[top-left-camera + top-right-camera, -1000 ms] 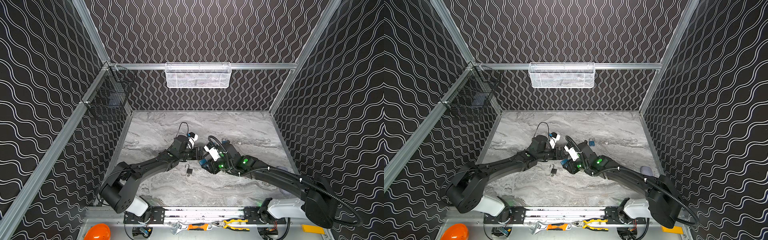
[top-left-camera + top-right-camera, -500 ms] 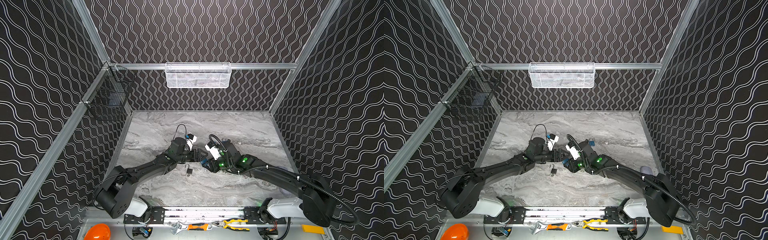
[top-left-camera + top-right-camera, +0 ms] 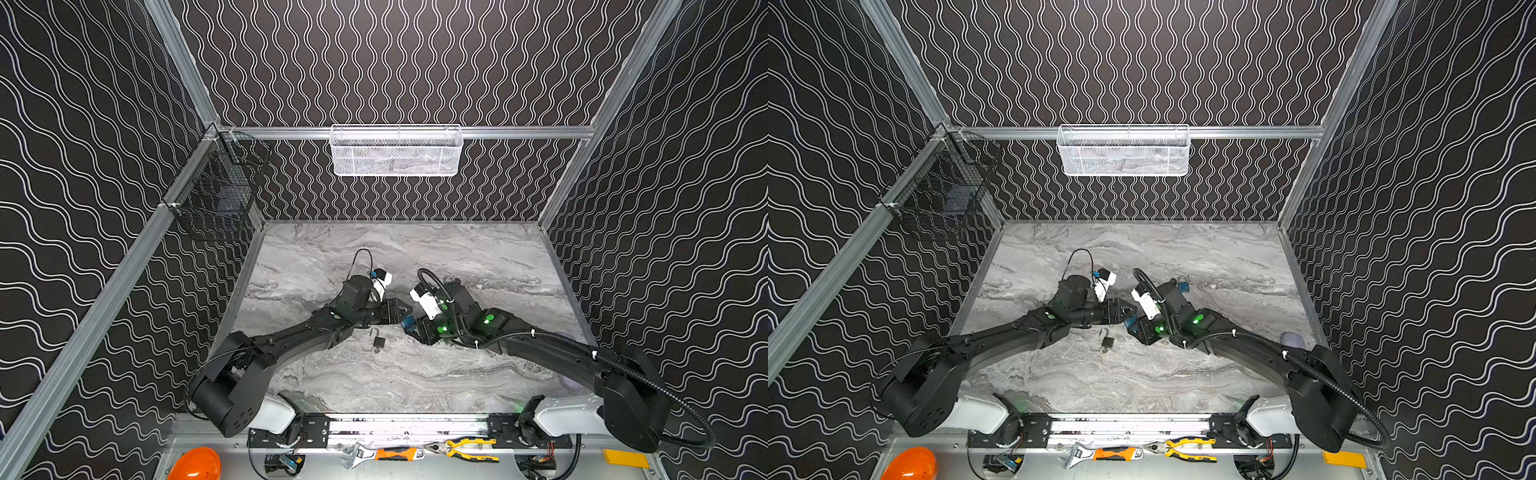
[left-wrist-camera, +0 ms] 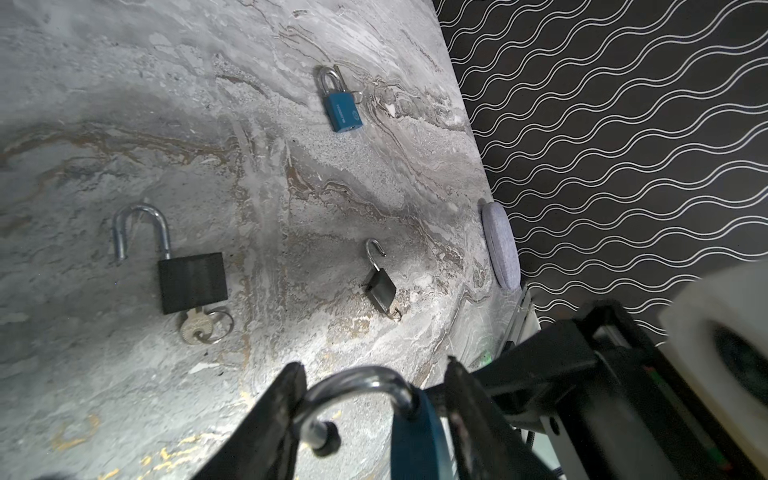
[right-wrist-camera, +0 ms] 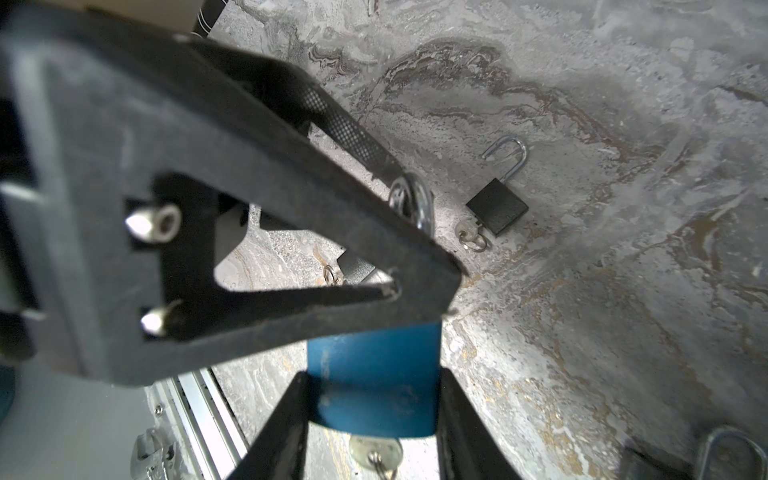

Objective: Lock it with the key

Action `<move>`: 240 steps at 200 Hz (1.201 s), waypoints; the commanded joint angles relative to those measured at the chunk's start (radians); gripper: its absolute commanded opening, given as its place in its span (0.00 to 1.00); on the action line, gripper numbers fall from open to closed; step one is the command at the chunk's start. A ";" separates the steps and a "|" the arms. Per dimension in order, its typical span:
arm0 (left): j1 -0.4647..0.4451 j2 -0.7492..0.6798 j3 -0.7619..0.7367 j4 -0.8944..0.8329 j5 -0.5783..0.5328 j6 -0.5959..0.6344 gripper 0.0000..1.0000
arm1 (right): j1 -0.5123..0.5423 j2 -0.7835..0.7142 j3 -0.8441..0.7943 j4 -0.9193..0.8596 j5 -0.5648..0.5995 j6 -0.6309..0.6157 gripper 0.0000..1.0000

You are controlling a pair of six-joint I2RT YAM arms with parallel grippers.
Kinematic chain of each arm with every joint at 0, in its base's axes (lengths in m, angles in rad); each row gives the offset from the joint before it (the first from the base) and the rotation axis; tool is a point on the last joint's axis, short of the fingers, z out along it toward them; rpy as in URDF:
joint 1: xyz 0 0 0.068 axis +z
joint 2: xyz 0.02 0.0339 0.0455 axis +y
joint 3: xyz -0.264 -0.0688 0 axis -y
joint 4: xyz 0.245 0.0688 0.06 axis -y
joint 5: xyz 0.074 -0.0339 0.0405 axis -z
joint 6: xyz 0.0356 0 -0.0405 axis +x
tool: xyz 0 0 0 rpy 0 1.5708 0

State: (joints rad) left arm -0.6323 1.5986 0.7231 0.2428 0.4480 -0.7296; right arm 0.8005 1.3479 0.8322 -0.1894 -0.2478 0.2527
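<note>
Right hand [image 5: 372,376]: clamps blue padlock [image 5: 374,353].
Left hand [image 4: 374,368]: straddles its shackle [image 4: 356,374]; we cannot tell grip.
Risk: off-centre squeeze skews shackle.

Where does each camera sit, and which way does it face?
Top views: high in front, facing down toward the back wall; left arm, right arm show.
Left wrist: on left arm, facing the table; left fingers flank the shackle of a blue padlock.
Right wrist: on right arm, facing the table; right fingers hold that padlock.
Shared: both wrist views show that padlock and a black padlock.
</note>
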 commanded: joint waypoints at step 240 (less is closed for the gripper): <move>0.022 -0.017 0.002 0.032 -0.020 -0.015 0.30 | 0.000 -0.004 -0.004 0.044 -0.026 -0.007 0.15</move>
State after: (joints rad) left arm -0.6125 1.5852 0.7265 0.2470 0.4309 -0.7345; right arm 0.7994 1.3537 0.8310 -0.1894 -0.2668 0.2493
